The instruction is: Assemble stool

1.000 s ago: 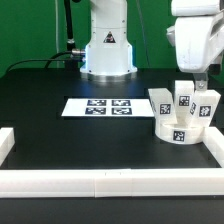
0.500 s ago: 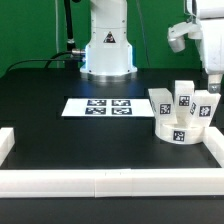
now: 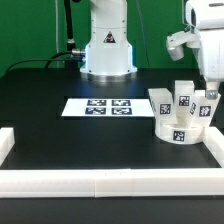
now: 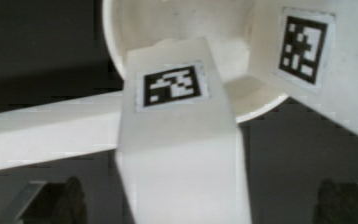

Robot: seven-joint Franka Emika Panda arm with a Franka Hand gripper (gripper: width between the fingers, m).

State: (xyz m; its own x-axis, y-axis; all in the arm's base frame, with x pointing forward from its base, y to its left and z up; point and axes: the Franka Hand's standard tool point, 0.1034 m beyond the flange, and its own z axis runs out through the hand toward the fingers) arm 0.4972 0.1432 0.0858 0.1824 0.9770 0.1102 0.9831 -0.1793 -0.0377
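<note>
The round white seat (image 3: 176, 130) lies at the exterior view's right, tags on its rim. Three white tagged legs stand at its back: one on the left (image 3: 162, 101), one in the middle (image 3: 184, 97), one on the right (image 3: 203, 110). My gripper (image 3: 210, 90) hangs over the right leg, its fingertips at that leg's top. In the wrist view a long white leg (image 4: 179, 130) with a tag runs between my two dark fingers (image 4: 51, 200), which stand wide apart and clear of it. My gripper (image 4: 197, 205) is open. The seat (image 4: 185, 25) lies behind the leg.
The marker board (image 3: 100, 106) lies flat in the middle of the black table. White border bars run along the front (image 3: 100, 182), the left (image 3: 5, 142) and the right (image 3: 216, 152). The robot base (image 3: 108, 48) stands at the back.
My hand has turned and come down a little at the right leg; the fingertips are now level with the right leg's top. The parts have not moved.
</note>
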